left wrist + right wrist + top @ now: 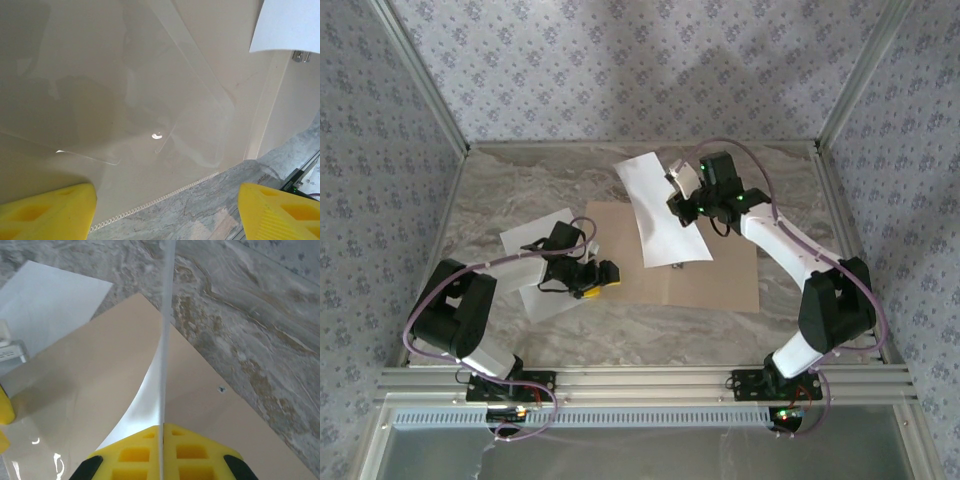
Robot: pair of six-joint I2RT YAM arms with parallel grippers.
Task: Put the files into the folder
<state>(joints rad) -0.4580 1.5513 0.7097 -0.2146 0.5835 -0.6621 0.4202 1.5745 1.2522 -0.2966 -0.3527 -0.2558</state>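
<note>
Folder (720,280): flat tan plastic; right end effector (162,432) pinches curling white sheet (665,225); left end effector (167,212) released.

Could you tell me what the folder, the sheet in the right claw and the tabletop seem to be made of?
The folder looks like glossy tan plastic, lying flat. The sheet pinched in the right claw seems thin white paper: it bows where unsupported. The tabletop shows grey marble-like veining, perhaps stone, perhaps printed laminate.
</note>
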